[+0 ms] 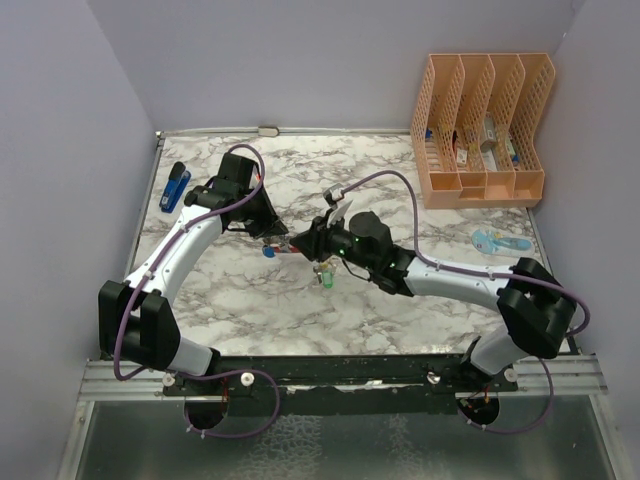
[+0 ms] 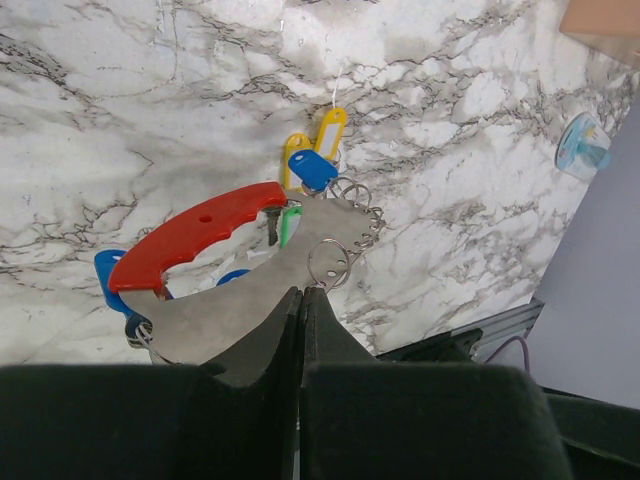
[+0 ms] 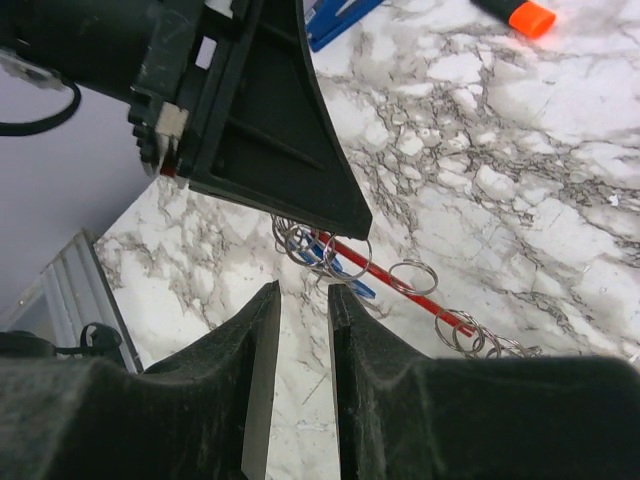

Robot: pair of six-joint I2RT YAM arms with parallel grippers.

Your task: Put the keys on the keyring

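A lab test cell: plain lilac walls [image 1: 60,150] enclose a marble-patterned table [image 1: 290,310].

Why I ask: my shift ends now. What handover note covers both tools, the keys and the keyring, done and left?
Left tool: shut on the keyring, gripping its silver-grey plate above the table.
Right tool: narrowly open, nothing seen inside, facing the keyring.
Keys: yellow and green lie on the table below, blue at the split rings on the keyring; whether each blue one is threaded, cannot tell.
Done: keyring grasped. Left: check, then thread any loose key.
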